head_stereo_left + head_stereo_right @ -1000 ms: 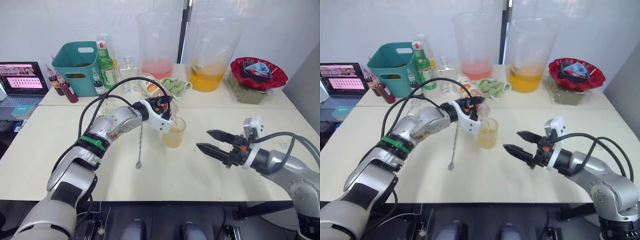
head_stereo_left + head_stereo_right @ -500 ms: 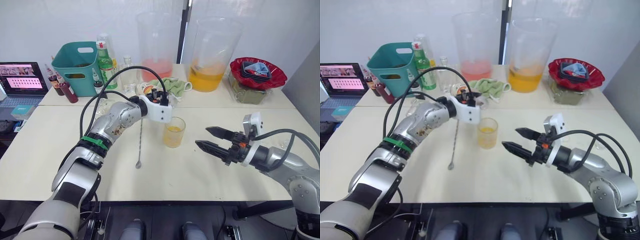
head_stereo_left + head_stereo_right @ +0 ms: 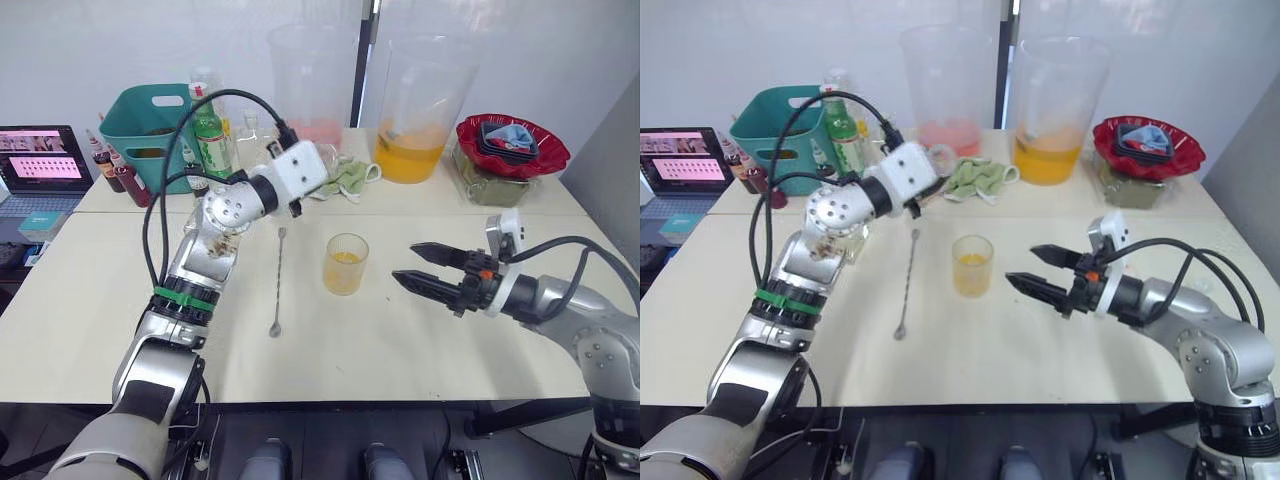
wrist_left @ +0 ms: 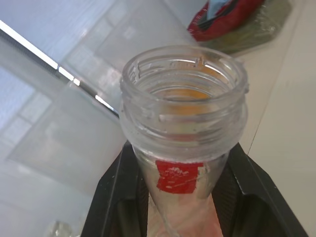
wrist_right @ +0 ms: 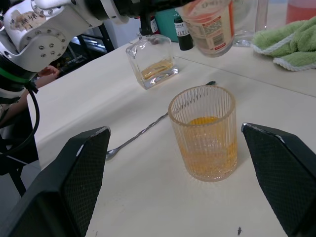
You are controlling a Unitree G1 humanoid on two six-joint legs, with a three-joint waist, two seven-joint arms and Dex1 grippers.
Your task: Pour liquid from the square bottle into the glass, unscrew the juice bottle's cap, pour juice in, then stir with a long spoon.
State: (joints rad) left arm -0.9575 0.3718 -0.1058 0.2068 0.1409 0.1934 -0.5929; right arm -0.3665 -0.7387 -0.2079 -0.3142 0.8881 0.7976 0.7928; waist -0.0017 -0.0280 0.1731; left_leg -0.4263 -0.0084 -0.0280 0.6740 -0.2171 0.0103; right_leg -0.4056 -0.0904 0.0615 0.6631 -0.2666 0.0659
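The left gripper (image 4: 183,197) pinches the uncapped juice bottle (image 4: 183,123) raised above the table (image 3: 420,340) behind the glass (image 3: 345,263) of orange liquid, the long spoon (image 3: 278,285) lying beside it, while the right gripper (image 3: 418,268) hovers spread just right of the glass.

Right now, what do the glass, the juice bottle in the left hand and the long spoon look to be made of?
The glass: clear, vertically ribbed, thick-based, likely glass, holding orange liquid. The juice bottle: thin clear wall with moulded screw threads at its open neck and a printed label, probably plastic; the left hand grips it. The long spoon: thin, silvery, reflective shaft lying on the table, apparently polished metal.
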